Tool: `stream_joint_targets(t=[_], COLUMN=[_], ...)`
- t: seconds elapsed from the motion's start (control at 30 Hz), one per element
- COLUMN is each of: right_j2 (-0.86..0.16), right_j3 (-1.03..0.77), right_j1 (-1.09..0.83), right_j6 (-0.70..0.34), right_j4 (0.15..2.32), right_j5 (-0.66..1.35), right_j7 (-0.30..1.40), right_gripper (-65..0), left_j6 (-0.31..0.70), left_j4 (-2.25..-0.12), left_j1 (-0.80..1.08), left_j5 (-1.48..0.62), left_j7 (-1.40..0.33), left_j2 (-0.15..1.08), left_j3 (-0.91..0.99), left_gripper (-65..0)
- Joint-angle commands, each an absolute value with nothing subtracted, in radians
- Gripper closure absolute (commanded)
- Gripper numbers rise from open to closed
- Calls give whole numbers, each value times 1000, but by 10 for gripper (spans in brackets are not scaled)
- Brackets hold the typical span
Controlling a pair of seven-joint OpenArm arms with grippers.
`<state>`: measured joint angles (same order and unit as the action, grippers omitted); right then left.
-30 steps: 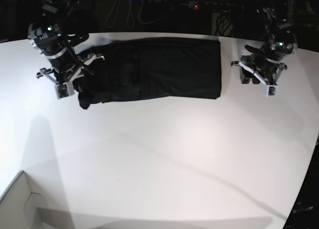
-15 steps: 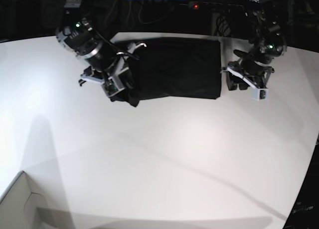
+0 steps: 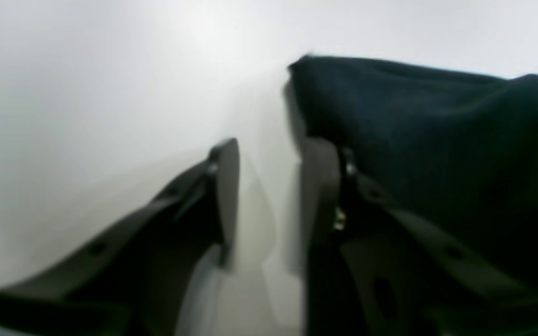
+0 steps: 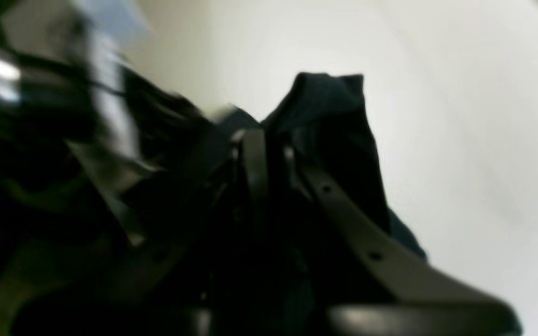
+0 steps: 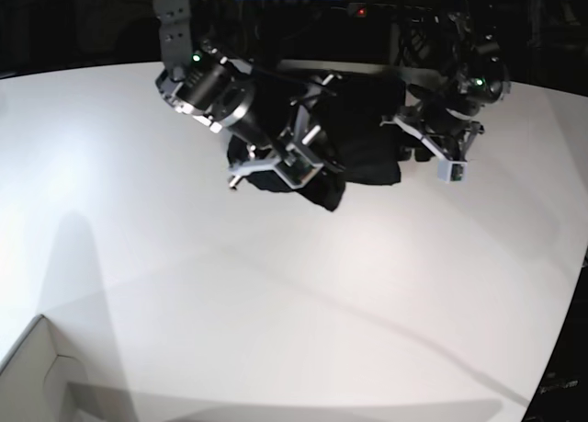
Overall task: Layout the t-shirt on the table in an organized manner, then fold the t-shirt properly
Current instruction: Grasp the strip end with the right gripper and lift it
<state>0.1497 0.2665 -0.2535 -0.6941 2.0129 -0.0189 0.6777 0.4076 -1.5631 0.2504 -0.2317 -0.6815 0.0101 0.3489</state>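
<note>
While the right gripper carries one end of the t-shirt across its own body, the item stands mid-fold; fingers pressed together on a bunch of black cloth, seen peaking above the jaws in the right wrist view; fabric hangs below it in a dark lobe just over the table; remainder of the garment lies flat at the far edge of the white top, between the two arms; left gripper sits at the shirt's other side, jaws parted with bare table showing between them, one finger against the cloth edge, nothing pinched; step judged: crosswise fold, partly done; next move would call for laying the carried end down square on the opposite hem, the left arm steadying or clearing out; surface: smooth, white, curved rim, a pale box corner at the near edge; room: dark behind, cables, a small red light
</note>
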Motion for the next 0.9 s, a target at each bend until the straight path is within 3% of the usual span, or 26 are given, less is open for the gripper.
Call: stream_joint_targets(t=[0.0, 0.5, 0.87], right_j2=[157, 157, 157], right_j3=[286, 430, 438], right_j1=[-252, -222, -209], right_j6=[-698, -698, -698], right_j4=[2017, 1956, 1945], right_j5=[7, 7, 7], right_j7=[653, 647, 650], right_gripper=[0, 0, 0], left_j6=[406, 404, 406], left_j4=[-1549, -1541, -1550], left_j1=[265, 260, 274], left_j5=[-213, -220, -220], left_j7=[-753, -753, -753], left_j2=[5, 5, 8], left_j3=[338, 298, 305], left_gripper=[-226, -225, -225])
